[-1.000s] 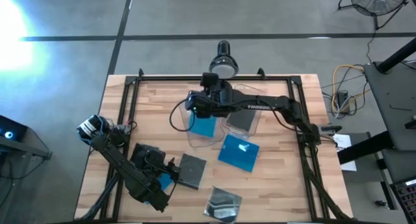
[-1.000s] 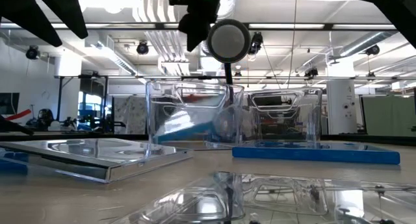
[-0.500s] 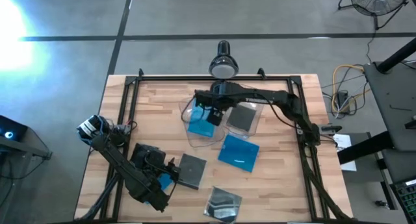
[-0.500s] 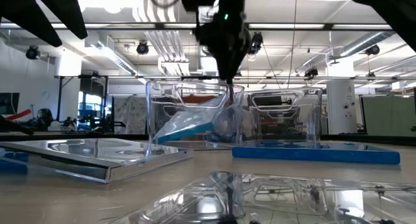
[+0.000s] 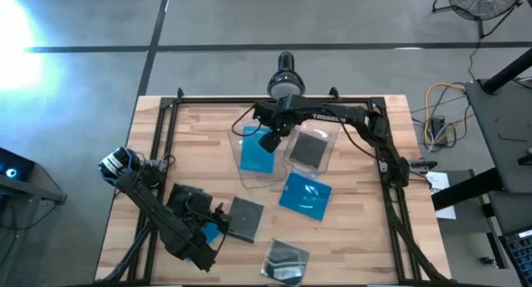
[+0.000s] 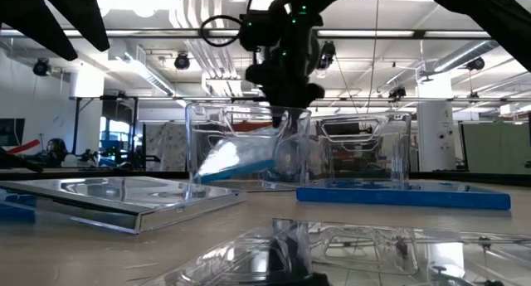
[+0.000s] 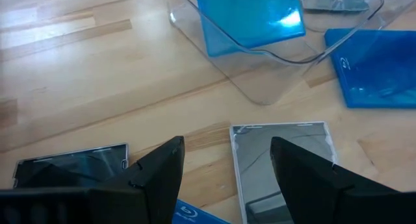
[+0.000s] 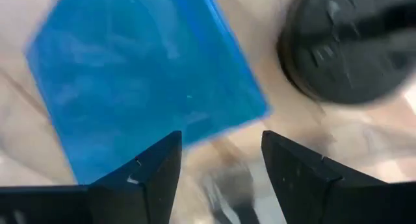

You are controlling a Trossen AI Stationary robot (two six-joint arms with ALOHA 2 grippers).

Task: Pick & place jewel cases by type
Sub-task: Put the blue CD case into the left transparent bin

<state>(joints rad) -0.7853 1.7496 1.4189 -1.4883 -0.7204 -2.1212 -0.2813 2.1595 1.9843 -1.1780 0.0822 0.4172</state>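
Above the left bin [image 5: 249,166], at the far middle of the table [image 5: 195,125], the right gripper [image 5: 268,142] is hanging with its fingers [image 8: 146,178] spread and nothing between them. Directly below it a blue case [image 5: 257,153] is lying tilted inside that bin, one edge leaning up against the wall in the low view. Just right of it, a second clear bin [image 5: 312,137] is holding a dark grey case [image 5: 309,149]. Nearer, touching the left bin's near corner, another blue case [image 5: 304,195] is lying flat on the wood. Farther toward the near edge, a silvery clear case [image 5: 287,260] is resting by itself. At the near left, the left gripper [image 7: 226,178] is waiting low over the table, its fingers parted and empty, with a grey case [image 5: 245,219] just beside it on the right and a further clear case [image 7: 68,167] on its other side. A round black lamp [image 5: 285,81] is standing at the far edge.
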